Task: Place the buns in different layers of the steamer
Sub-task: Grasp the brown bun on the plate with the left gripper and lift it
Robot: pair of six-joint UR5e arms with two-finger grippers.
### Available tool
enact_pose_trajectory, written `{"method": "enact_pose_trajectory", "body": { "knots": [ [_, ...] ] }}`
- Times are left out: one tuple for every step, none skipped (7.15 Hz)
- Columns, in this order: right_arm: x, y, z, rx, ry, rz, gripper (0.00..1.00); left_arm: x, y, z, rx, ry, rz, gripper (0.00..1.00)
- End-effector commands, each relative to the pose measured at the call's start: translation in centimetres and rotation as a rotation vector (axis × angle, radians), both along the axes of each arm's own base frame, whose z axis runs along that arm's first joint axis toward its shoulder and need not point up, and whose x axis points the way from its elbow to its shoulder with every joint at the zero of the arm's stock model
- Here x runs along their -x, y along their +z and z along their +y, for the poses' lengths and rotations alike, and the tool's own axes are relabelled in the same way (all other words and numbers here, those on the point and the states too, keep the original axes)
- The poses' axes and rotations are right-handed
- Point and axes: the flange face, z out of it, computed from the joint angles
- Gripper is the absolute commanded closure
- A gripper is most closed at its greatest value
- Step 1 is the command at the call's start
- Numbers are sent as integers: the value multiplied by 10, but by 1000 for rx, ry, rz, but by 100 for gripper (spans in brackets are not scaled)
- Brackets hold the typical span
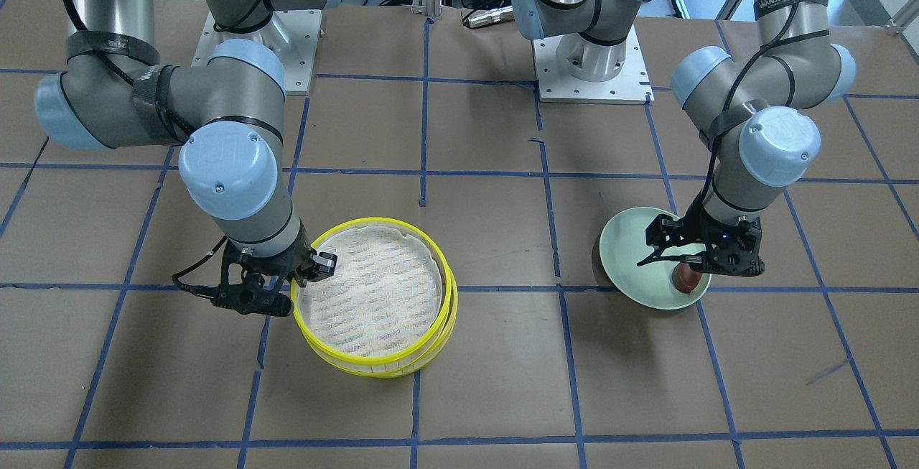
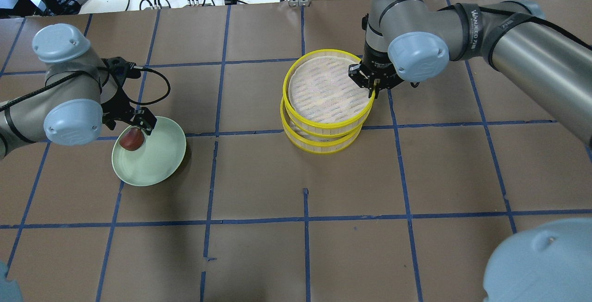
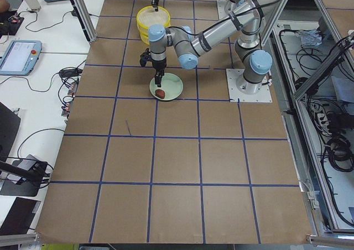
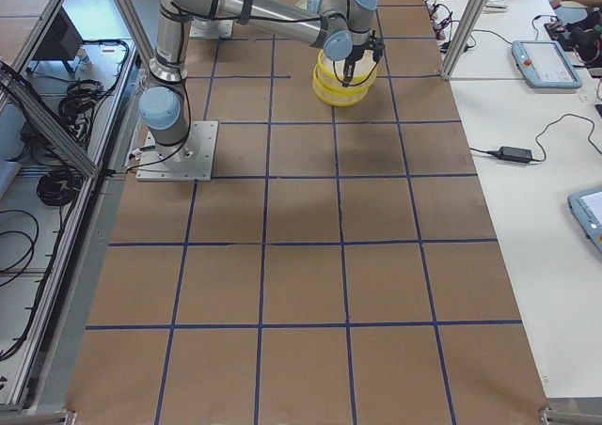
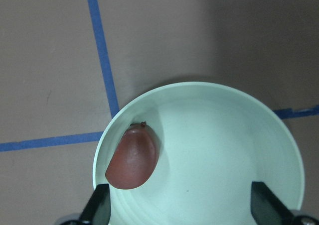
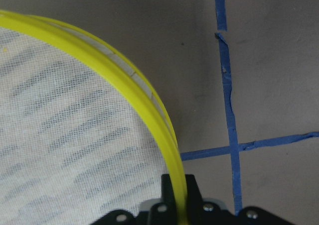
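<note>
Here, in the front-facing view, the right tool [image 1: 301,284] is clenched on the edge of the upper round steamer tray with bright yellow rim and whitish woven liner [image 1: 373,289]. The left tool [image 1: 696,261] hangs released over the pale green round plate [image 1: 624,253], where the dark reddish-brown oval bun [image 1: 686,280] lies near the rim. A one-sided pinch like that could, I judge, let the tray tilt or slip once lifted. From overhead, the upper tray sits skewed on the matching lower yellow-rimmed tray [image 2: 319,148], so a lift that catches could drag the lower one along the brown paper-covered bench [image 2: 360,255]. No white bun shows anywhere; whether it lies hidden under the upper tray cannot be told. The two side views are too small to add anything. In the left wrist view the fingers [image 5: 99,207] stand wide apart with the bun close by one of them, off-centre against the plate's sloping wall, so closing may push or roll the smooth bun instead of catching it. In the right wrist view the yellow rim runs between the fingers, a thin hold that may twist. As for writing, white capitals on a black strap [image 1: 782,1] round the left arm read roughly "WANJEED", and the same shows on the right arm overhead. Marks on the pale blue joint caps [image 1: 779,146] are too faint to read.
</note>
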Motion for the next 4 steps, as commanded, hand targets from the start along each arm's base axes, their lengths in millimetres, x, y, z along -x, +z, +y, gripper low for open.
{"method": "enact_pose_trajectory", "body": {
  "knots": [
    [-3,0,1,3,-8,-3,94,-13,-23,-12,-3,0,-78,1],
    [-6,-4,1,-1,-39,-6,94,-13,-32,-13,-16,1,-74,2],
    [-6,-4,1,-1,-41,-6,94,-13,-37,-11,-28,1,-74,2],
    [-6,-4,1,-1,-42,-6,94,-12,-48,-9,-47,6,-66,5]
  ]
}}
